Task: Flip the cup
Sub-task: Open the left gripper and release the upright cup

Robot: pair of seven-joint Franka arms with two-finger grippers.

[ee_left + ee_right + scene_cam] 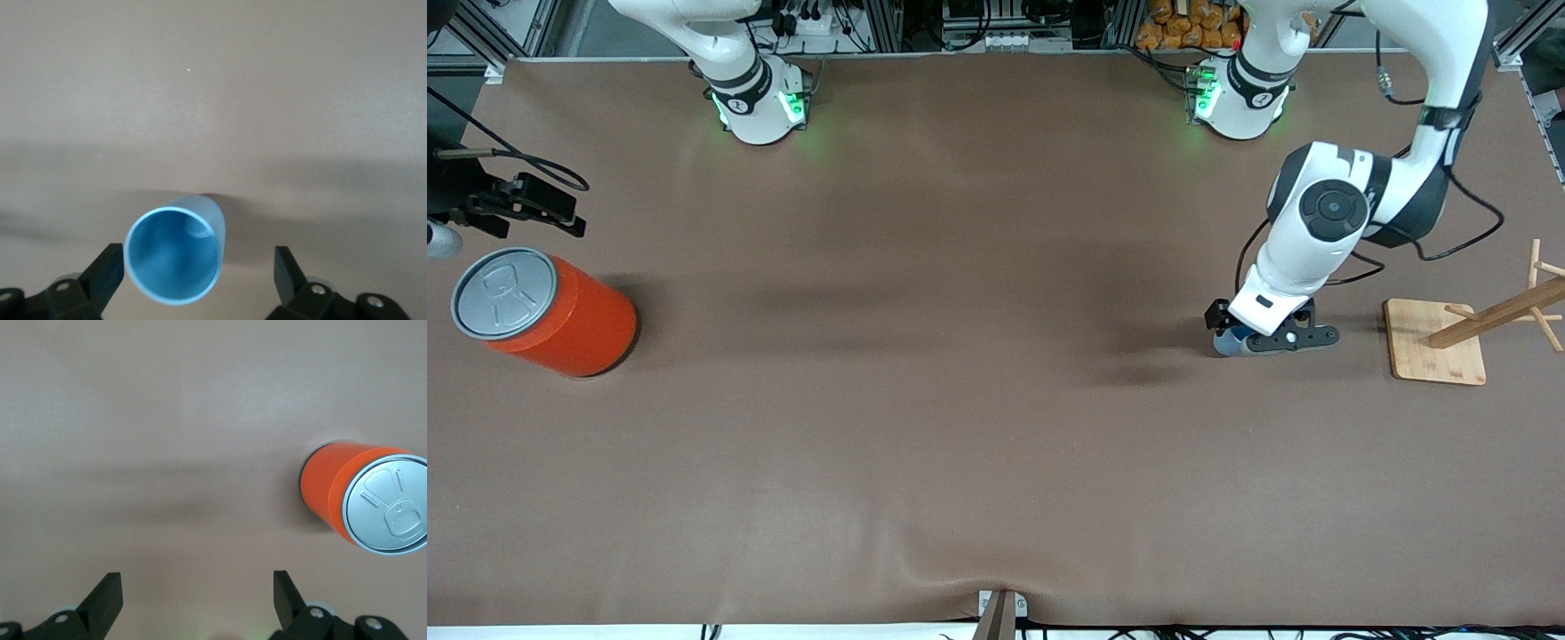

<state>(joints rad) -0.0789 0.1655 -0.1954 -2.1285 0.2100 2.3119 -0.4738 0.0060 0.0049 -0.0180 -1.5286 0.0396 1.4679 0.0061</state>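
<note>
The small light-blue cup (1230, 341) stands on the brown table toward the left arm's end, mostly hidden under the left hand. In the left wrist view the cup (175, 257) shows its open mouth and darker blue inside. My left gripper (1256, 341) is well above the table and open, with its fingers above the cup. In its wrist view the left gripper (198, 267) has the cup close to one finger (107, 270) and a wide gap to the other. My right gripper (525, 206) is open and empty, waiting over the table by the orange can; its own view (197, 590) shows bare table between the fingers.
A large orange can (551, 311) with a grey pull-tab lid stands at the right arm's end, also in the right wrist view (363, 500). A wooden rack on a square base (1436, 342) stands at the left arm's end, beside the left gripper.
</note>
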